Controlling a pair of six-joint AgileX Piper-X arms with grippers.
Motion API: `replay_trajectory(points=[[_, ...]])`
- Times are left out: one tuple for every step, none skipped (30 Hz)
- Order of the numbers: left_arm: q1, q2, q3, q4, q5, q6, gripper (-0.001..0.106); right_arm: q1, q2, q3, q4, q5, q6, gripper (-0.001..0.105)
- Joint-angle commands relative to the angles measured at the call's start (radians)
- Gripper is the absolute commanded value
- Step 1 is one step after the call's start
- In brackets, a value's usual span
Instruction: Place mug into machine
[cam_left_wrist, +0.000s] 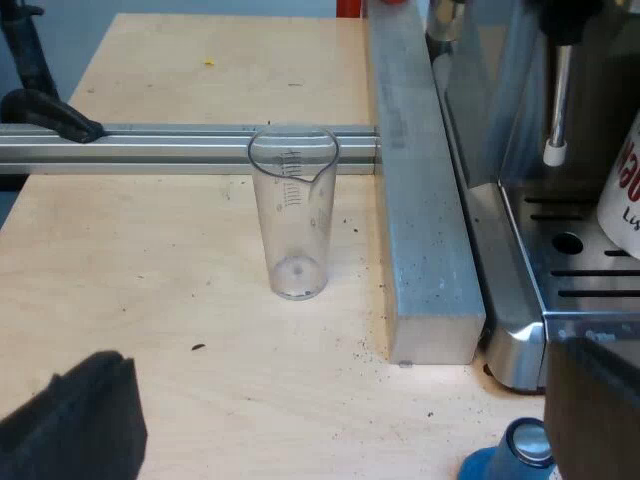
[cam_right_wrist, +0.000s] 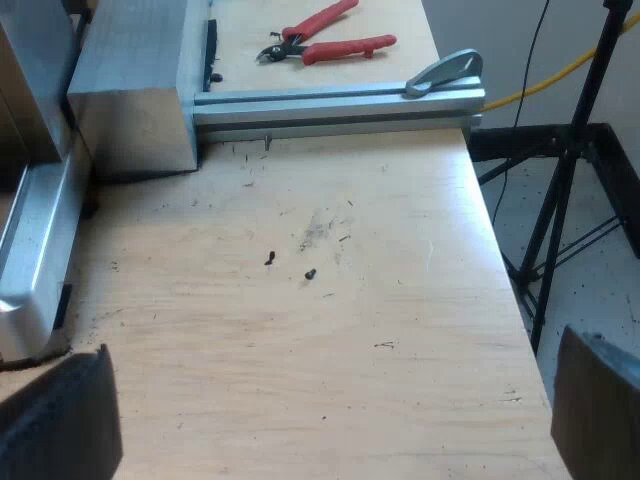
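A white mug (cam_left_wrist: 622, 195) with red lettering stands on the slotted drip tray (cam_left_wrist: 590, 285) of the espresso machine (cam_left_wrist: 520, 340), under its front. A steam wand (cam_left_wrist: 557, 90) with a white tip hangs beside the mug. My left gripper (cam_left_wrist: 330, 440) is open over the wooden table, well short of the mug, with nothing between its black fingers (cam_left_wrist: 75, 420). A clear measuring glass (cam_left_wrist: 292, 215) stands upright ahead of it. My right gripper (cam_right_wrist: 325, 420) is also open and holds nothing, low over bare wood near the machine's metal base (cam_right_wrist: 30, 260).
A thick aluminium block (cam_left_wrist: 425, 200) lies between the glass and the machine, and a rail behind the glass. A blue tamper (cam_left_wrist: 515, 455) sits by the machine's corner. Red pliers (cam_right_wrist: 325, 40) lie beyond another rail (cam_right_wrist: 340, 100). The table edge (cam_right_wrist: 510, 300) drops off toward a black stand (cam_right_wrist: 560, 200).
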Motion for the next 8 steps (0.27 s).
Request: replay_trajectory(points=[[0.000, -0.139, 0.000, -0.018, 0.009, 0.004, 0.082, -0.001, -0.038, -0.004, -0.013, -0.004, -0.003, 0.089], [0.000, -0.139, 0.000, -0.018, 0.011, 0.003, 0.082, -0.001, -0.038, -0.004, -0.013, -0.004, -0.003, 0.089], [0.000, -0.139, 0.000, -0.020, 0.016, 0.007, 0.082, -0.001, -0.038, -0.004, -0.013, -0.004, -0.003, 0.089], [0.000, -0.139, 0.000, -0.019, 0.023, 0.009, 0.082, -0.001, -0.038, -0.004, -0.013, -0.004, -0.003, 0.089], [0.000, -0.139, 0.000, -0.019, 0.027, 0.012, 0.082, -0.001, -0.038, -0.004, -0.013, -0.004, -0.003, 0.089], [0.000, -0.139, 0.000, -0.019, 0.031, 0.014, 0.082, -0.001, -0.038, -0.004, -0.013, -0.004, -0.003, 0.089], [0.000, -0.139, 0.000, -0.019, 0.035, 0.015, 0.082, -0.001, -0.038, -0.004, -0.013, -0.004, -0.003, 0.089], [0.000, -0.139, 0.000, -0.019, 0.035, 0.014, 0.082, -0.001, -0.038, -0.004, -0.013, -0.004, -0.003, 0.089]])
